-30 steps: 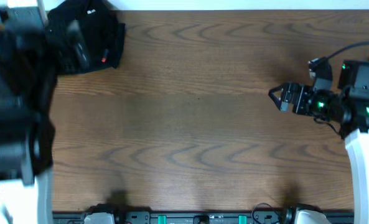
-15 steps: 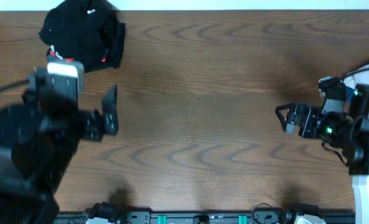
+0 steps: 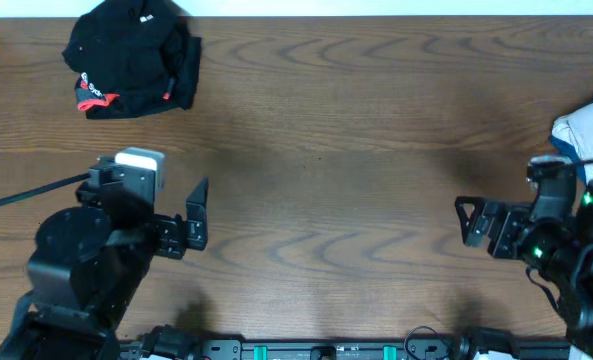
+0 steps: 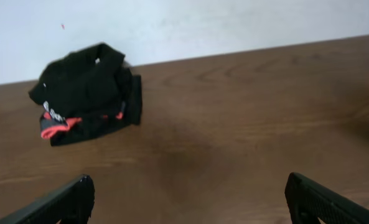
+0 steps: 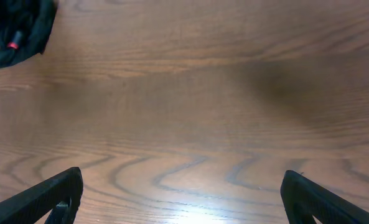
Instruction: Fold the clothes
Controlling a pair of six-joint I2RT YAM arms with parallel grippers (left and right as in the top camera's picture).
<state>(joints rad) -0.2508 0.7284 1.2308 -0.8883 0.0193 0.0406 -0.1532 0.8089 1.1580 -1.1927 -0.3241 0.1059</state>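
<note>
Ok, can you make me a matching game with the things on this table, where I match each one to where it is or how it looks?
1 clothes
2 left gripper
3 right gripper
4 table

A brown wood
B open, on the right side
C black and red, bunched in the far left corner
D open, near the front left

Pairs: 1-C, 2-D, 3-B, 4-A

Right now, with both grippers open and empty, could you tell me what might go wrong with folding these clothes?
1. The black clothes bundle lies bunched at the far corner of the table, near its edge; a careless pull might drag it off.
2. Its layers overlap, so the left gripper may pinch several at once.
3. The right gripper sits far across the table; reaching the bundle could be a stretch.
</note>
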